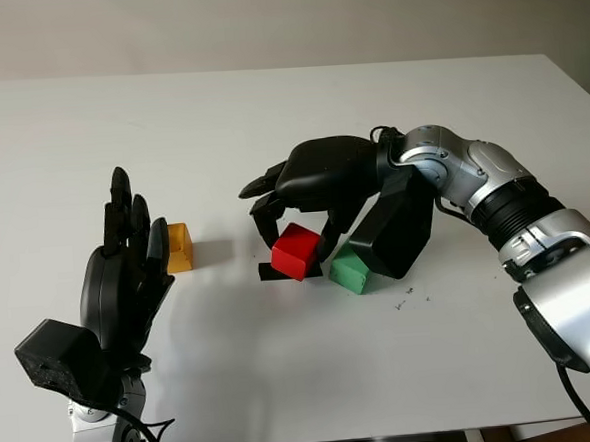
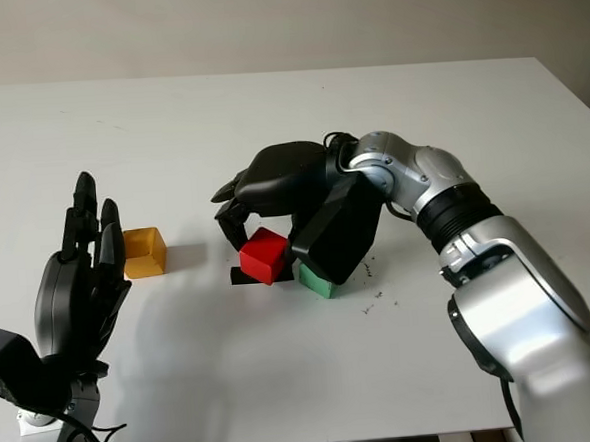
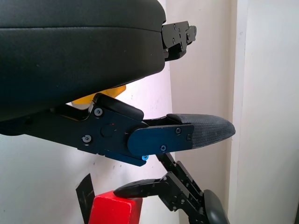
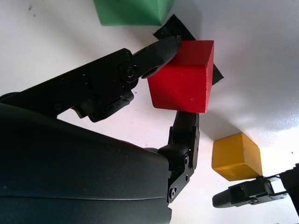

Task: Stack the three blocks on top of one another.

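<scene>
My right hand (image 1: 298,229) reaches in from the right and is shut on the red block (image 1: 297,252), fingers pressing its opposite sides (image 4: 184,77). The block is tilted, just over a black tape mark (image 1: 269,272) at mid-table. The green block (image 1: 351,272) lies on the table right beside it, under my right wrist. The yellow block (image 1: 178,246) sits alone further left. My left hand (image 1: 127,253) is open, raised at the near left, just short of the yellow block and holding nothing.
The white table (image 1: 268,112) stretches wide behind the blocks, ending at a pale wall. Small dark specks (image 1: 408,296) mark the surface right of the green block. My right forearm (image 1: 494,204) crosses the right side of the table.
</scene>
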Controlling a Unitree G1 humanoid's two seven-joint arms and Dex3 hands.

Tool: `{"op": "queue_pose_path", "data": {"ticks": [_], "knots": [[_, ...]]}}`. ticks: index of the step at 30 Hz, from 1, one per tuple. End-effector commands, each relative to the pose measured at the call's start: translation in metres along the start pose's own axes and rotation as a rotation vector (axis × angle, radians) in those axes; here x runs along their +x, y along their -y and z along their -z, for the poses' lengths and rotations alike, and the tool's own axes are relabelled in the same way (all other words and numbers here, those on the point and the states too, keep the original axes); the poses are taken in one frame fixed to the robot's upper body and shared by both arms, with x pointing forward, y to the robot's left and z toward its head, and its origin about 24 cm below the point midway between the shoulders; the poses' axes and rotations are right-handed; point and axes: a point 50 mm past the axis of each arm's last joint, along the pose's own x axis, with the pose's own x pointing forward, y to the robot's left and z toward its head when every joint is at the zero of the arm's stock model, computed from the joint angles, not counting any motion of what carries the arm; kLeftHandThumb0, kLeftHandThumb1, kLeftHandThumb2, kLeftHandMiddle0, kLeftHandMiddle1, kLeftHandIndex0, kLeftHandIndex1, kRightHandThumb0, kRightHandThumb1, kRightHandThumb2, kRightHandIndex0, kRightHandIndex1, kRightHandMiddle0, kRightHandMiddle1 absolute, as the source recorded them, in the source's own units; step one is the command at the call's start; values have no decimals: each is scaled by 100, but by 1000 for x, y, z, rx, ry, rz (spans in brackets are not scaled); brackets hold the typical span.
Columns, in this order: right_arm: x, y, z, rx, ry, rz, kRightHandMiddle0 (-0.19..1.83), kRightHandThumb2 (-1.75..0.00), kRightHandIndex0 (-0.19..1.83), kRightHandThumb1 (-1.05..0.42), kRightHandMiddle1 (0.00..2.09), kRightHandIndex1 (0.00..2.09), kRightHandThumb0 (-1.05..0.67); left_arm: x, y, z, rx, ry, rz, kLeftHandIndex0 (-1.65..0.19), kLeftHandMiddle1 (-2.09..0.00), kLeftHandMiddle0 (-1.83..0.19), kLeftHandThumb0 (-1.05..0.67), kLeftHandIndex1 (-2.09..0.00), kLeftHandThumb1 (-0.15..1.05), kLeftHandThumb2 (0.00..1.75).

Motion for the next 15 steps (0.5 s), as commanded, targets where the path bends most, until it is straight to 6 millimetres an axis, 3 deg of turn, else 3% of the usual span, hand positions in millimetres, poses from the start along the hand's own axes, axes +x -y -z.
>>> {"op": "queue_pose_path", "data": {"ticks": [1,15], "knots": [[1,-1,-1,16,7,22,40,-6,20,-95,135,4,-43,0,0,-3,7,15,1,13,-6,14,-74,-5,105,48],[7,-13,1,-2,-13,67,40,-5,22,-93,136,5,-45,-2,-2,-4,18,9,3,13,-5,14,-74,-5,105,49]]}}
